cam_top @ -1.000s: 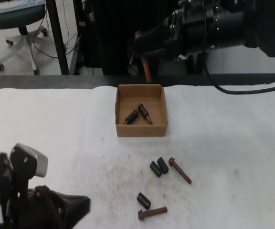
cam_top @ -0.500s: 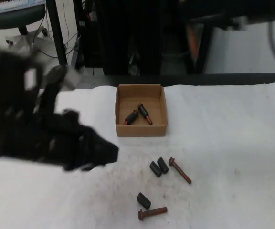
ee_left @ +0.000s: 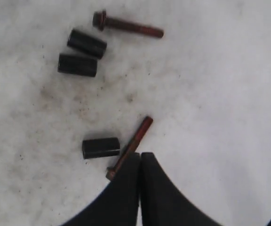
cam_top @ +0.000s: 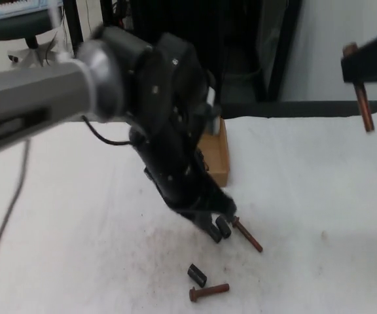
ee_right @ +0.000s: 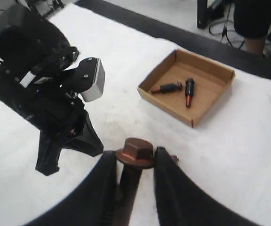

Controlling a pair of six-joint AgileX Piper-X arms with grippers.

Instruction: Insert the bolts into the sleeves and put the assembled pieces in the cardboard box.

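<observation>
One sleeve (ee_left: 100,147) lies on the tabletop (ee_left: 220,94) just beside my closed, empty left claw (ee_left: 140,162), while my right claw (ee_right: 134,165) clamps a bolt (ee_right: 134,151) aloft; lowering unopened, I judge, would knock that sleeve away.

White bench (cam_top: 319,196) bears cardboard box (cam_top: 220,171), sleeves (ee_left: 77,65), bolts (ee_left: 128,24).

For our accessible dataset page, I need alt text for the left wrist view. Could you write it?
The left gripper, shut and empty, hangs over a white cloth, close to a bolt and a black sleeve beside it. Farther off lie two more sleeves, side by side, and a second bolt.
</observation>
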